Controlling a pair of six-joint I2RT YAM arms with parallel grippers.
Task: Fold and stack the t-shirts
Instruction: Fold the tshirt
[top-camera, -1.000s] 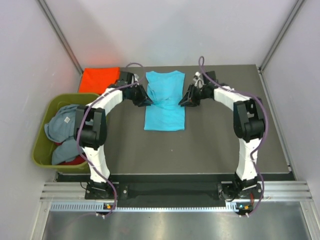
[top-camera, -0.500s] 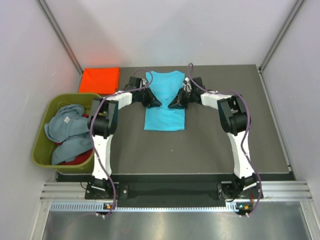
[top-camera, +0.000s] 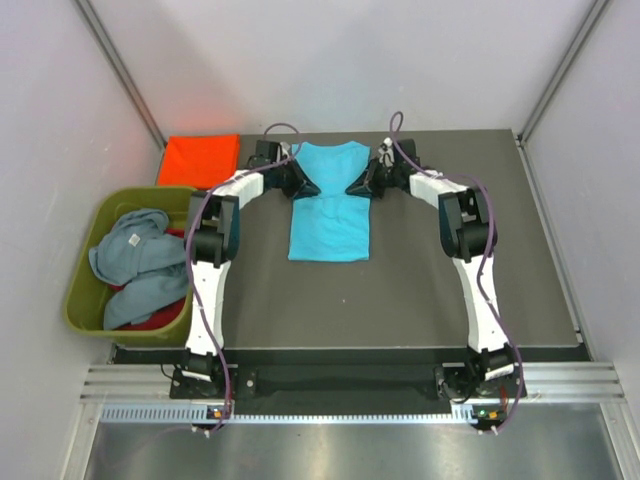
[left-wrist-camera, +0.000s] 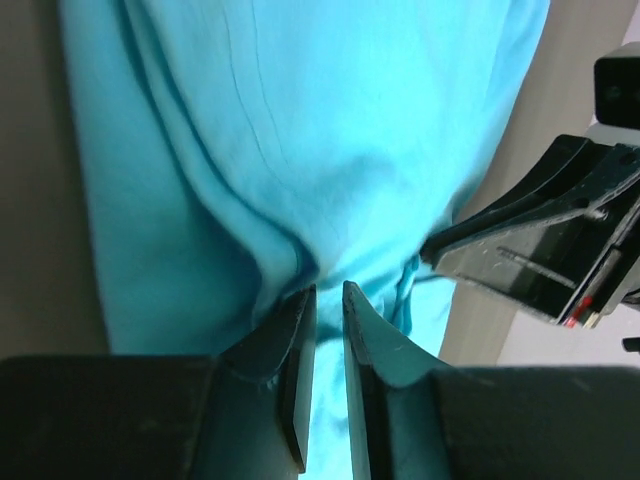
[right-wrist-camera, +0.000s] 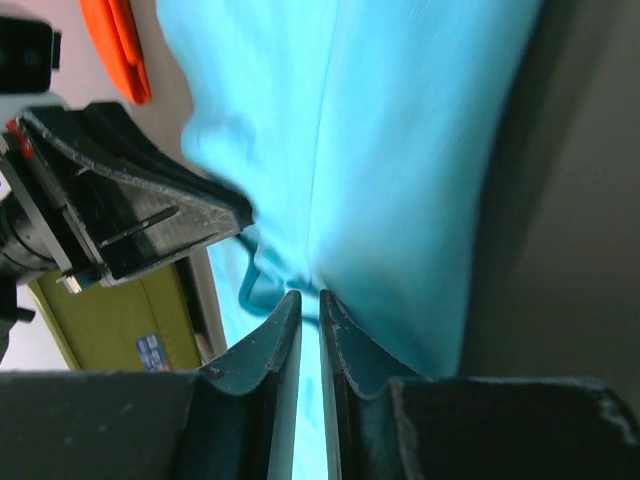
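Turquoise t-shirt: flat on the dark table, far middle, folded into a long narrow panel, collar end away from the arm bases, hem end toward them. Upper part puckered, with creases drawn in toward both claws.

Left gripper: at the shirt's left edge, below the shoulder, jaws closed to a thin slit, a ridge of turquoise cloth nipped at the tips. Right gripper: mirrored at the right edge, jaws likewise almost together, pinching the same shirt; how deep the cloth sits between the pads hard to judge, with the tips buried in the fold. Both claws facing each other across the shirt, near but apart.

Olive-green tub: left of the table, beside the left arm. Inside, grey-blue t-shirt crumpled on top and filling most of it; red t-shirt showing underneath at the near side.

Orange-red t-shirt: folded square, at the far-left corner, just beyond the tub's far rim.

Collar close to the table's far edge; hem well short of the near edge. Bare table across the near half and the whole right side. Pale walls tight on the left, right and far sides
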